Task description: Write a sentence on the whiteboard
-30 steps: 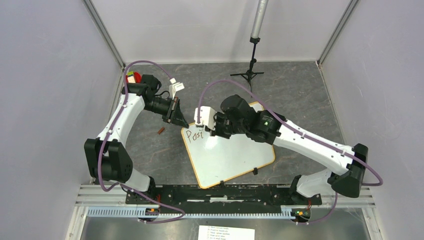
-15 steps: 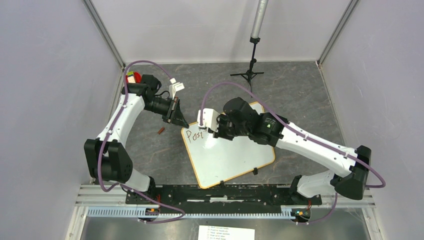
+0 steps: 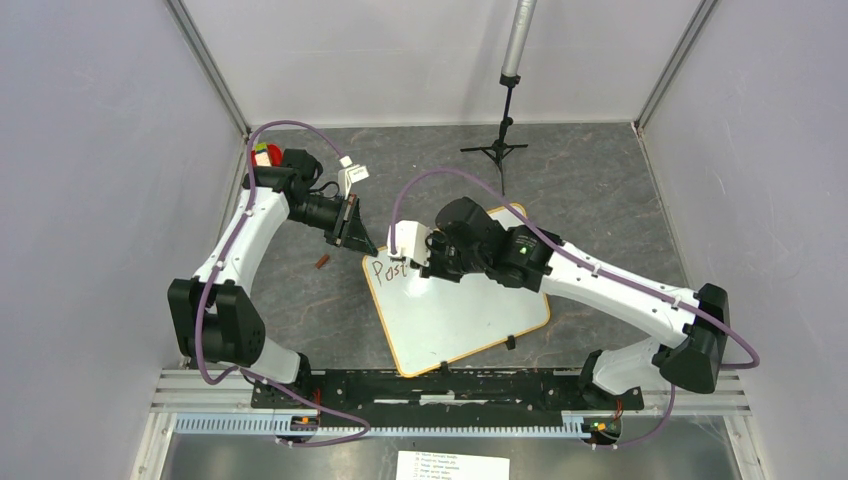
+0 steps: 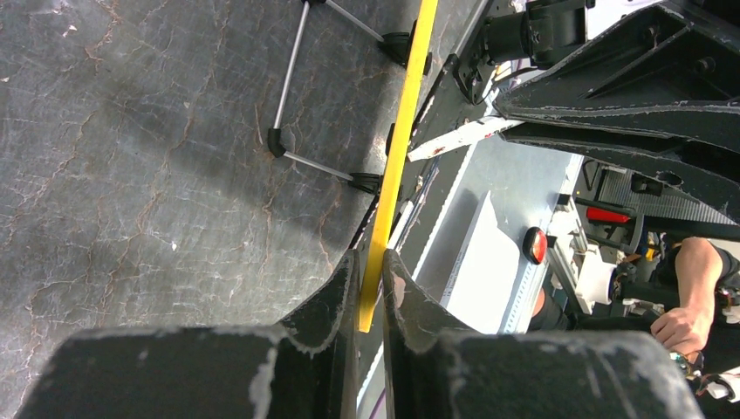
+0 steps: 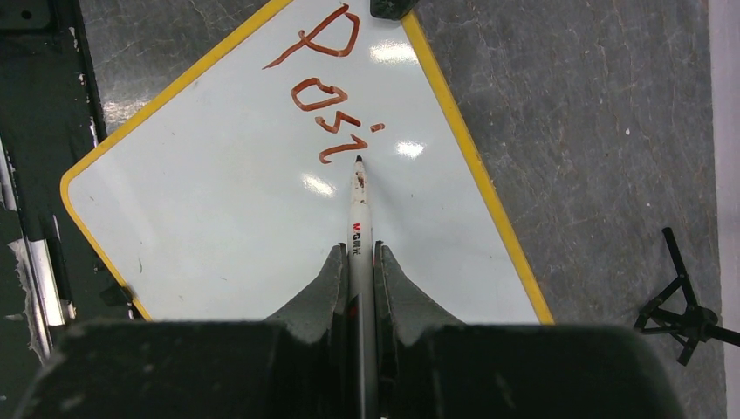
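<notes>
While right pincer (image 5: 359, 255) grips marker (image 5: 358, 205), whiteboard (image 3: 470, 310) long axis slants far-right.

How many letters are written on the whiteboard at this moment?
4, in one row on the whiteboard: P nearest the corner, then o, s, and i right at the tip of the marker. None seems hidden in the right wrist view.
</notes>
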Tool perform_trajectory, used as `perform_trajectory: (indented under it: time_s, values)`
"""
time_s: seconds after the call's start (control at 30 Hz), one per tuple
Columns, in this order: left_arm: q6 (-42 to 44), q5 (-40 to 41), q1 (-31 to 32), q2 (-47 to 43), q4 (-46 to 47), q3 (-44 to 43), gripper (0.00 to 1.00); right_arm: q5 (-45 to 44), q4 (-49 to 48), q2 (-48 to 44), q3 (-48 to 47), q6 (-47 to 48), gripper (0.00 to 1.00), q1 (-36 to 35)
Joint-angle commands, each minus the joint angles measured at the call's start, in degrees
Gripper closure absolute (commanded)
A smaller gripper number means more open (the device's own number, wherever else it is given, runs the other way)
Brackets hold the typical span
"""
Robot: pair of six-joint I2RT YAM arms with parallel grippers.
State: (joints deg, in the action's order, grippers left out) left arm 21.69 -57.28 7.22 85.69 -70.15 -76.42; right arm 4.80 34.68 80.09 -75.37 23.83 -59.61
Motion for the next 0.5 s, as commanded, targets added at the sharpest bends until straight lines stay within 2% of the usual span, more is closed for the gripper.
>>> perform_trajectory:
  time_s: [0.0, 0.47]
  values:
    - [-0.70, -1.39, 0.10, -2.04, -0.07, 0.20, 0.98, -3.86, -0.96, 0.00, -1.03, 0.94, 1.00, 0.18]
    - [-0.80, -1.61, 0.16, -1.84, -0.07, -0.09, 0.98, -3.06, 0.83, -1.26, -2.33, 1.04, 1.00, 1.34]
